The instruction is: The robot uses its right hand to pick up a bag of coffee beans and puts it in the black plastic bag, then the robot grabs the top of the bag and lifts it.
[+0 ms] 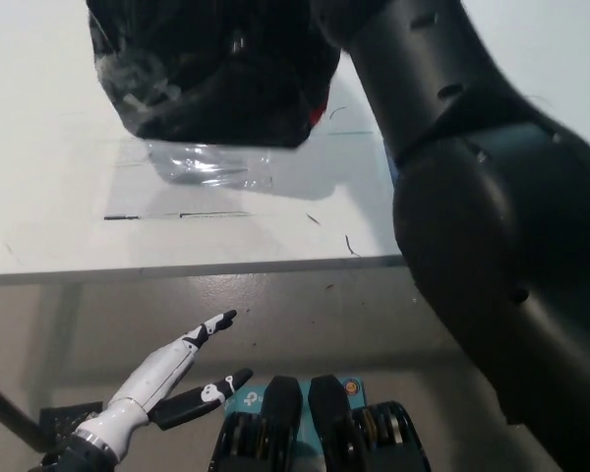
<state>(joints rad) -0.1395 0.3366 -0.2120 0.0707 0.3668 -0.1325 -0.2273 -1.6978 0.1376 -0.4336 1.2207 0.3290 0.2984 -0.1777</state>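
A shiny black plastic bag (211, 74) fills the top of the head view, bulging, with a sliver of red showing at its right edge. It hangs over the white table (59, 216) and casts a shadow below it. My black right arm (472, 216) rises from the lower right to the bag's top, where the picture's top edge cuts off the right hand. My white left hand (162, 379) rests at the lower left below the table edge, open with fingers spread. The coffee bean bag cannot be made out.
A clear plastic sheet (206, 167) lies on the table under the bag. Dark tape lines (177, 214) mark the tabletop. The table's front edge (177, 267) runs across the middle, with brown floor below it.
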